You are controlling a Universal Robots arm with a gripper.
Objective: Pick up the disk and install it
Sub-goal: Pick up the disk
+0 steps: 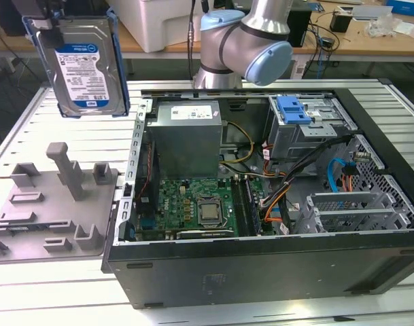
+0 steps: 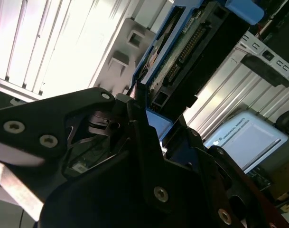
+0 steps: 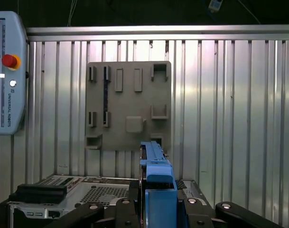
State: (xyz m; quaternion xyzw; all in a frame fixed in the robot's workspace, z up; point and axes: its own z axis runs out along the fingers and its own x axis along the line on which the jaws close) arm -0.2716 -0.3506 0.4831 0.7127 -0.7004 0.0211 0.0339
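Note:
The disk (image 1: 84, 64), a silver drive with a blue-and-white label in a blue plastic carrier, hangs upright in the air above the slatted table, at the exterior view's upper left. It is well clear of the grey fixture plate (image 1: 50, 204) below it. My gripper (image 3: 156, 206) is shut on the carrier's edge; its black fingers (image 2: 135, 142) clamp the disk (image 2: 182, 52) from both sides. In the first wrist view the disk (image 3: 156, 173) shows edge-on, pointing towards the fixture plate (image 3: 127, 104).
An open computer case (image 1: 261, 272) lies on the table, to the exterior view's right of the disk. It holds a grey power supply box (image 1: 186, 136), a motherboard (image 1: 200, 207) and a drive cage with a blue bracket (image 1: 293, 109). A teach pendant (image 3: 6, 71) lies on the table.

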